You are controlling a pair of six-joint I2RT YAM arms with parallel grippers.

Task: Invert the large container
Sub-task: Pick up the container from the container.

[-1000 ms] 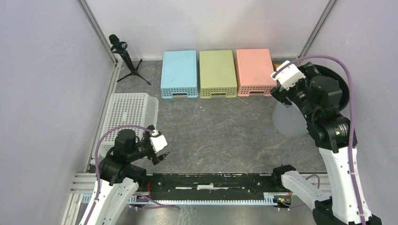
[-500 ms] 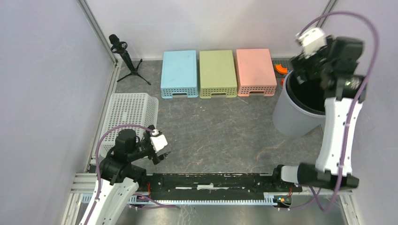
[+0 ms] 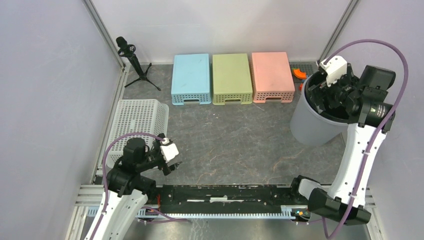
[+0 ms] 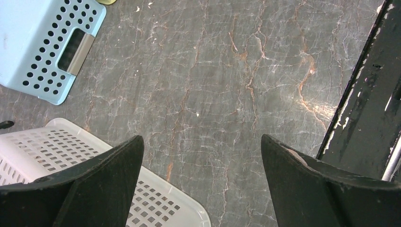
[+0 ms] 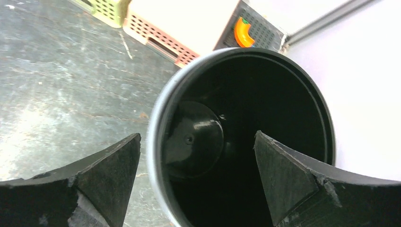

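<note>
Large container [image 3: 306, 125] upright beside pink basket [image 3: 271, 76], orange piece [image 3: 299, 73] behind

The container [image 3: 310, 122] was a big round bucket, grey outside and black inside, narrowing toward its base. It stood upright on the table [image 3: 235, 135], at the right side toward the far end, mouth up and not yet turned over. From the right wrist view, its inside [image 5: 194, 139] held nothing, and the flat round bottom showed plainly.
</note>
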